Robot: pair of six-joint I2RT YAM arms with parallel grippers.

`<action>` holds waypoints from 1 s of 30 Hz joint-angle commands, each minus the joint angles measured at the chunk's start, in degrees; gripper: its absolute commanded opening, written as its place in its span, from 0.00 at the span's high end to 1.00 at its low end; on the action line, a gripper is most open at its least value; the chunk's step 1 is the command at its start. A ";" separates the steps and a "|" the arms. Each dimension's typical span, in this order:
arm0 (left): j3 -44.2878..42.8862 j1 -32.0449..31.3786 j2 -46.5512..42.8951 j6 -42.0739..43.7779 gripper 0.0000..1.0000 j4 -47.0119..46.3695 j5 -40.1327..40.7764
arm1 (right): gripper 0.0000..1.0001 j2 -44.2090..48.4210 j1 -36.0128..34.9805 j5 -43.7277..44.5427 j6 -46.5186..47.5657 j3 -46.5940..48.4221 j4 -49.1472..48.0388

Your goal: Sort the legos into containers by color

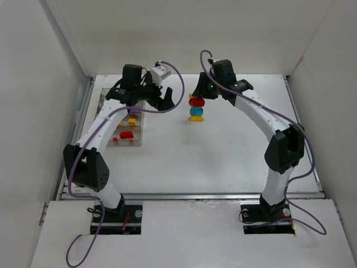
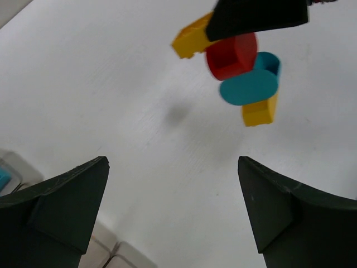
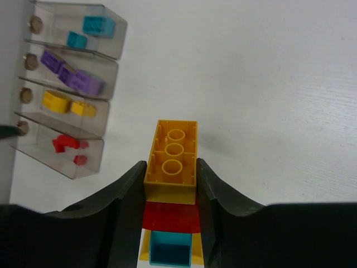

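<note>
My right gripper (image 1: pixel 196 94) (image 3: pixel 170 164) is shut on a stack of joined legos held off the table: a long yellow brick (image 3: pixel 170 156), a red round piece (image 3: pixel 170 215) (image 1: pixel 195 102), a teal piece (image 3: pixel 170 248) (image 1: pixel 196 111) and another yellow brick (image 1: pixel 196 118). The left wrist view shows the same stack (image 2: pixel 240 67) hanging ahead, up and to the right. Wide open, my left gripper (image 1: pixel 165 99) (image 2: pixel 173 167) holds nothing, just left of the stack. The containers (image 1: pixel 139 139) (image 3: pixel 111 33) lie at the left, one clear organizer with teal, purple, yellow and red legos in separate compartments.
White walls close in the table on the left, back and right. A corner of the organizer (image 2: pixel 106 251) shows under my left fingers. My left arm reaches across the organizer.
</note>
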State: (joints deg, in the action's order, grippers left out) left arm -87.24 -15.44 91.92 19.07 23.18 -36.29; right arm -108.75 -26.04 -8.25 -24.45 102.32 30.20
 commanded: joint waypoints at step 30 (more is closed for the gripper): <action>-8.39 -9.17 10.30 -24.70 0.13 -15.97 -9.23 | 1.00 10.75 -4.63 9.83 -1.83 -3.18 -9.10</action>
State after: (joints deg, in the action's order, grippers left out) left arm -93.71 -24.32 102.35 -5.45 9.80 -43.16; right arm -99.77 -30.11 1.89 -26.39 98.52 25.23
